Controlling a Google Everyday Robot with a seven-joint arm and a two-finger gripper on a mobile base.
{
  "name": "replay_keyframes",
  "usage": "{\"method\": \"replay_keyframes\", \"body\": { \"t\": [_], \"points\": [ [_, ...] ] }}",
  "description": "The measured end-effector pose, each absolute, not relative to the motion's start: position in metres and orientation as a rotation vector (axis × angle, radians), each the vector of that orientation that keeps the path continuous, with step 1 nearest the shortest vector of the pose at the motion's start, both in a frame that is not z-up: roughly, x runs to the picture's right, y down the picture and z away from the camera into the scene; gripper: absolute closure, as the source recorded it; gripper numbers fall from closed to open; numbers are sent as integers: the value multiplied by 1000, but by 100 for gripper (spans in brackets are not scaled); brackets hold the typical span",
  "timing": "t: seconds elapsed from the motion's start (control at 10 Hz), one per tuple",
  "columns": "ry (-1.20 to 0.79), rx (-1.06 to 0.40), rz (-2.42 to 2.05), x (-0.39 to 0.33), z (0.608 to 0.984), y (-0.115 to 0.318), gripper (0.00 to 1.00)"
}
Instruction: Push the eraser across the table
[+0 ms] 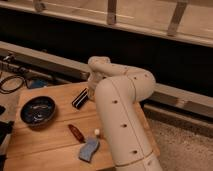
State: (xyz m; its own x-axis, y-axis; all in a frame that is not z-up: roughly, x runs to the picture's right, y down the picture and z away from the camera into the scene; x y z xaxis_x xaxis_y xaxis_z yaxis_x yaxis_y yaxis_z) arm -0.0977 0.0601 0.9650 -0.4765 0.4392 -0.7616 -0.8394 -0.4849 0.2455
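The eraser [80, 98] is a black block with a pale stripe. It lies tilted on the wooden table [50, 137], near the far edge. My white arm [122, 110] fills the middle of the camera view and bends down toward the eraser. My gripper [90, 92] is at the end of the arm, just right of the eraser's upper end, and is mostly hidden behind the arm's links. I cannot tell whether it touches the eraser.
A dark bowl [37, 111] sits on the table's left. A reddish-brown stick [76, 132], a small white piece [97, 132] and a blue sponge [89, 149] lie toward the front. Black cables [12, 82] lie beyond the far left edge.
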Motion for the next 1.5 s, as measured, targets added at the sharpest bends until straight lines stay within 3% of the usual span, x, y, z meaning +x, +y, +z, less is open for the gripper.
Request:
{"method": "replay_keyframes", "body": {
  "t": [0.5,1.5],
  "points": [
    [773,-807,1986,-125,941,52,100],
    [747,-832,1932,-169,928,60,100]
  ]
}}
